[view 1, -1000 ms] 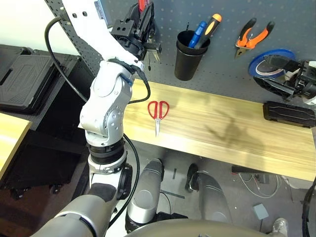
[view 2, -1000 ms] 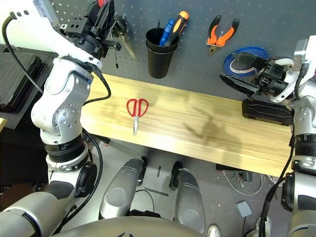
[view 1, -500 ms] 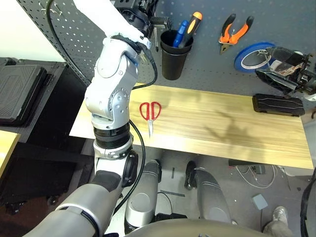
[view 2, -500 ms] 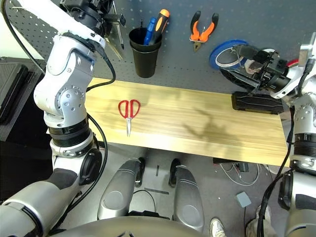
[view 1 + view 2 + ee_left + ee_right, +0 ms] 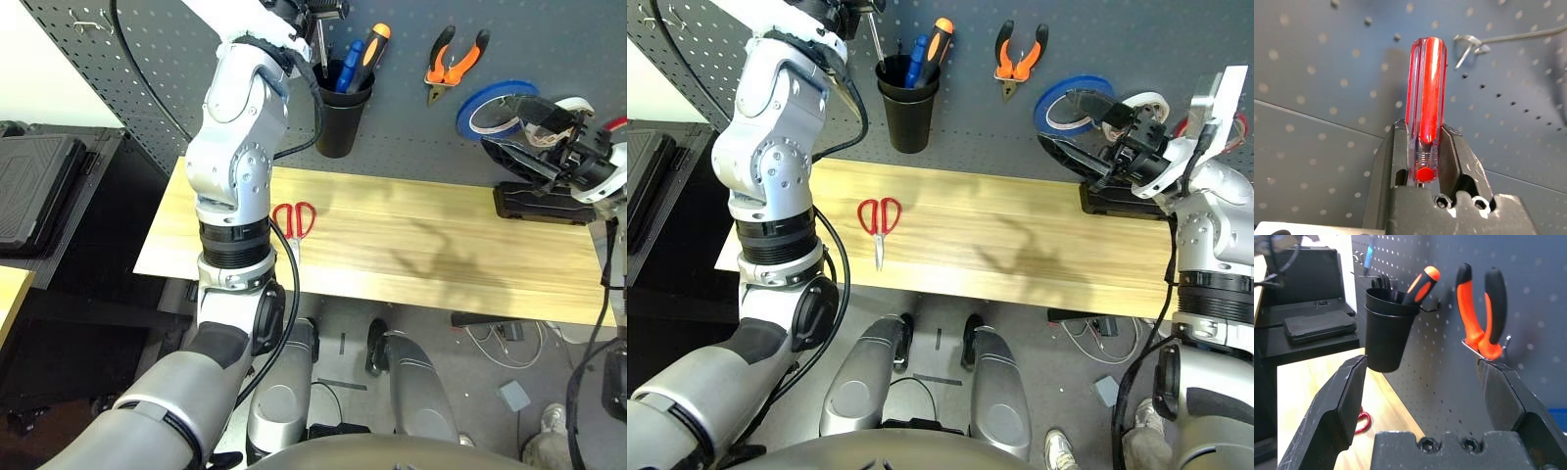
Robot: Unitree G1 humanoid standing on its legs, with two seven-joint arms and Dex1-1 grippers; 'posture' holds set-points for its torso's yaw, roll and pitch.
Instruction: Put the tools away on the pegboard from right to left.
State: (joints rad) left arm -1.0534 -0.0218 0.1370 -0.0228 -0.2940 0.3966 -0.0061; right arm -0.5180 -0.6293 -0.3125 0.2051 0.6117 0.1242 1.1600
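Firmly pinched the red-handled screwdriver [image 5: 1430, 98] in the left gripper [image 5: 1422, 127], before the pegboard [image 5: 1312, 142]. Held the right gripper [image 5: 1425, 363] spread near the blue tape roll [image 5: 1044, 110]. Saw the pliers [image 5: 1021, 70] hung right of the black cup [image 5: 908, 122], red-handled scissors [image 5: 879, 235] on the table [image 5: 1019, 230], and the red tape ring [image 5: 1242, 127] partly behind the right arm [image 5: 1215, 215].

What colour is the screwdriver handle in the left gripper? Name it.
Translucent red, clearest in the left wrist view.

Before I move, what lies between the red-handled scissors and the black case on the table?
Bare wooden tabletop, crossed only by a shadow, from the red-handled scissors to the black case; the right eye view shows it.
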